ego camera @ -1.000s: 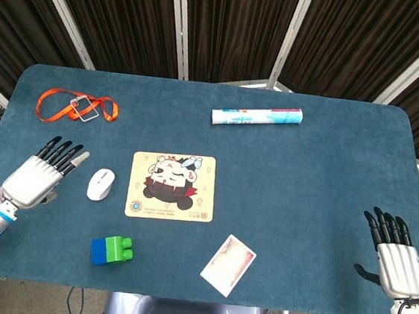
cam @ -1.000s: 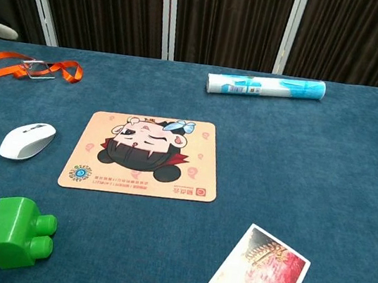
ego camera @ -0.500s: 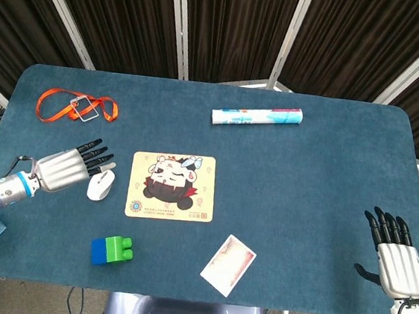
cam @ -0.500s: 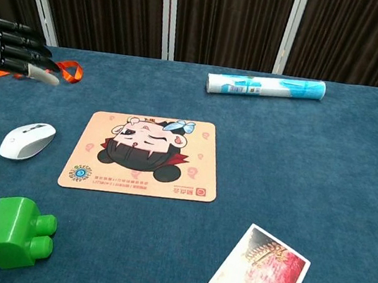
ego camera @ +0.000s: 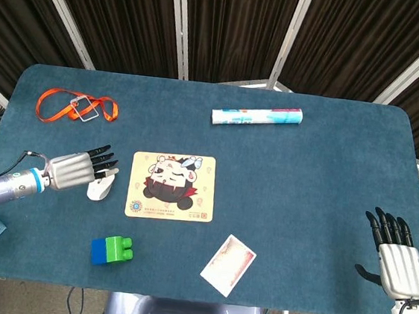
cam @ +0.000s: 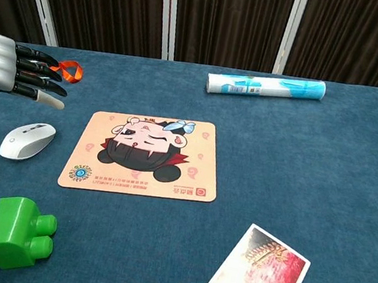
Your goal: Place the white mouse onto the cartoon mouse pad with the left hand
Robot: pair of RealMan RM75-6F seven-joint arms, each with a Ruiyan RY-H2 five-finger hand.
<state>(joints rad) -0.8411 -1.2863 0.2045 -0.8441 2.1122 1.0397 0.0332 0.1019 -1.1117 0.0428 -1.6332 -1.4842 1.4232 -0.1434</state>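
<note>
Left hand [ego camera: 81, 168] at left of centre in head view, fingers [cam: 38, 76] stretched out and apart, gripping nothing, poised above white mouse [cam: 27, 140]. From above, fingertips overlap the mouse's upper edge; chest view shows clear space between hand and mouse, so probably no contact, though hard to be sure. Mouse flat on blue table cloth [ego camera: 328, 169], just left of cartoon mouse pad [ego camera: 171, 186], not on it. Pad at middle of frame, printed with dark-haired cartoon figure, nothing resting on it.

Right hand [ego camera: 396, 255] at lower right corner of head view, fingers extended and spread, empty, well apart from everything else; out of frame in chest view.

Orange lanyard [ego camera: 76, 106] with clear badge holder at upper left. White and teal tube [ego camera: 257, 117] lying on its side at upper centre. Blue and green toy block [ego camera: 112, 249] at lower left, below the mouse. Red and white card [ego camera: 228, 265] at lower centre, below pad's right corner.
</note>
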